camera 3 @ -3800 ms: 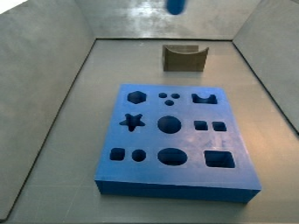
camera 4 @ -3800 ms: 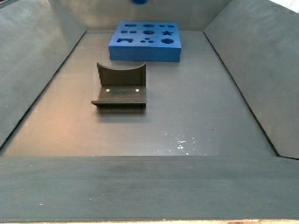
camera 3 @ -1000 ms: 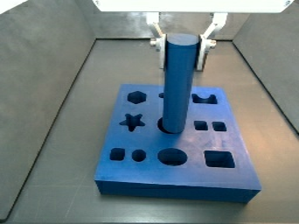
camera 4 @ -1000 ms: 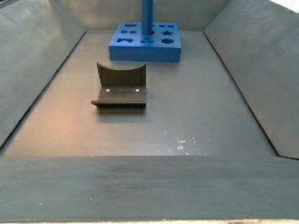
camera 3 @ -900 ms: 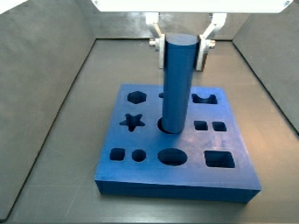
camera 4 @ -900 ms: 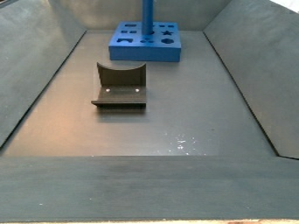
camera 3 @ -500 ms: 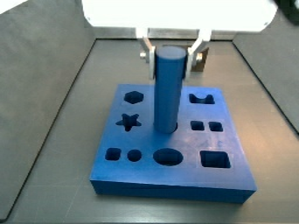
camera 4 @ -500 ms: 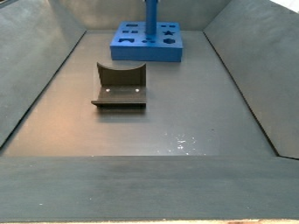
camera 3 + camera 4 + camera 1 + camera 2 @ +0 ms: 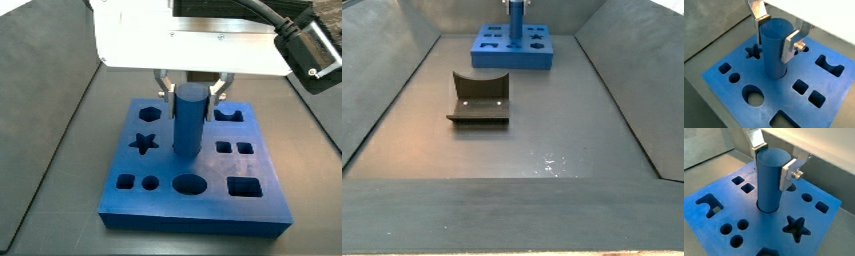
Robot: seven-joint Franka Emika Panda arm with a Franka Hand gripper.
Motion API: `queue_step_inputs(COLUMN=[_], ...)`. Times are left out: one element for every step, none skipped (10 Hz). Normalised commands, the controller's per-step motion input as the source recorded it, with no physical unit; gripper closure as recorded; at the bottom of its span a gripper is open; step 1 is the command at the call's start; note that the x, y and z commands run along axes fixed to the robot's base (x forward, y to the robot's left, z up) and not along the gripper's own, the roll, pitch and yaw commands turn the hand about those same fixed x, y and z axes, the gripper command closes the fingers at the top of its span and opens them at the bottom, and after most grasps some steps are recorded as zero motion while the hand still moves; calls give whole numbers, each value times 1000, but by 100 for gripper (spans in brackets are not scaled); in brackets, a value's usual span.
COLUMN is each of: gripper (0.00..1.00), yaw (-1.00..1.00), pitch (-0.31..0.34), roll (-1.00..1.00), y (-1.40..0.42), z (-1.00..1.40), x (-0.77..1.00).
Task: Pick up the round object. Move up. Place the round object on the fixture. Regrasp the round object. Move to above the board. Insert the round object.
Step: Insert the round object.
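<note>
Nearest in a side view, the fixture [image 9: 478,98] sits alone on the dark floor, an olive-brown block with its curved notch empty, well apart from everything else. Farther back lies the board [image 9: 510,51], a flat blue slab with cut-out holes.

Upright on that board stands the round object [image 9: 513,18], a plain blue cylinder peg. In a side view its lower end is set into the round hole at the middle of the board [image 9: 262,203], between the star cut-out [image 9: 143,145] and the pair of small square holes [image 9: 235,148]. Both wrist views show the peg [image 9: 774,47] rising straight out of the hole, its rim flush against the opening with no tilt to be seen.

Up at the top of the peg [image 9: 771,178], the gripper [image 9: 775,159] clamps it: one silver finger plate [image 9: 790,174] lies flat against the side of the cylinder and the opposite finger [image 9: 757,11] presses on the far side, so the peg is gripped between them near its upper end. In a side view the gripper [image 9: 191,88] hangs just beneath the white body of the arm, directly over the middle of the board.
</note>
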Motion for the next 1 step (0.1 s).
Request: queue_step_inputs(gripper=[100], yaw=[0], pitch=[0], roll=[0], y=[0], z=[0], x=[0])
